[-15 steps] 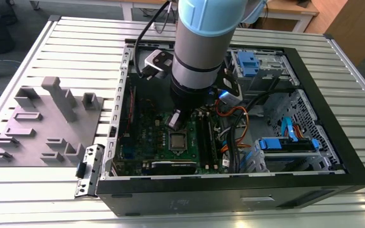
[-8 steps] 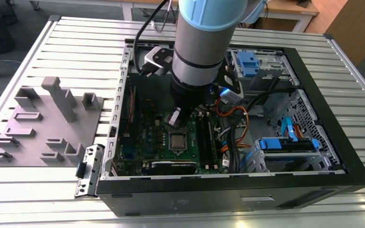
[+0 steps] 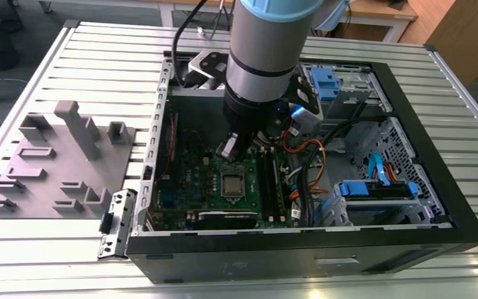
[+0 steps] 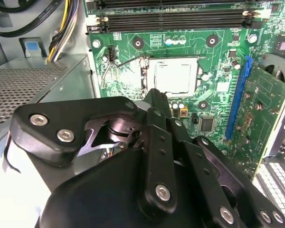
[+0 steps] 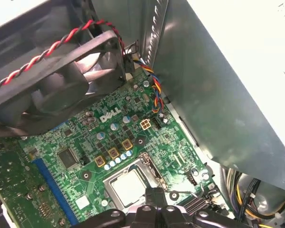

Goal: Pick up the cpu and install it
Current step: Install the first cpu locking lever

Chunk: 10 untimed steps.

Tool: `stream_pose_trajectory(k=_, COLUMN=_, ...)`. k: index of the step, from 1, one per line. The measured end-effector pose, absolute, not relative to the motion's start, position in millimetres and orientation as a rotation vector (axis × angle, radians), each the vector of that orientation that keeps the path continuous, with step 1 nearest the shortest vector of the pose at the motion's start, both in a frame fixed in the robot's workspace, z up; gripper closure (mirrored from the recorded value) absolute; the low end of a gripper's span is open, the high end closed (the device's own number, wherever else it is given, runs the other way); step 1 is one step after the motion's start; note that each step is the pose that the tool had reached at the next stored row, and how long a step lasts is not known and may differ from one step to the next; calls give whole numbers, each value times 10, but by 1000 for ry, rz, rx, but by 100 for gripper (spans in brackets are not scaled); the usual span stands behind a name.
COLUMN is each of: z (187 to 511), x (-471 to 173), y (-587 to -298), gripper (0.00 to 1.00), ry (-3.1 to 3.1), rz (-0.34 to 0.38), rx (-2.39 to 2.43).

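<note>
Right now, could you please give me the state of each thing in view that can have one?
cpu: lying flat in the motherboard's socket, silver top up.
gripper: just above the cpu's edge, holding nothing that shows.
computer case: lying on its side, side panel off, inside exposed.
fan: mounted at the case wall, blades not blurred.
grey tray: recesses look empty.

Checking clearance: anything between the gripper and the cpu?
Nothing: the gripper hangs beside the cpu seated in its socket, bare green board between, in the second wrist view.
</note>
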State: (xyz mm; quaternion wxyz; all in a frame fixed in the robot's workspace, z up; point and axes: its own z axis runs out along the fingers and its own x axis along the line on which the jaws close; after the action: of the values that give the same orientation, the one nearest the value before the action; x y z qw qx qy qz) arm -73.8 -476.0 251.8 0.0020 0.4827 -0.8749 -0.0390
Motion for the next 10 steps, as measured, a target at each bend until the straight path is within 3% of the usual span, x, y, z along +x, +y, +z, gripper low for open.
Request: stream_pose_trajectory(k=10, z=2519, x=-738, y=-4760, gripper=89, ry=-2757, rz=-146, rx=1524)
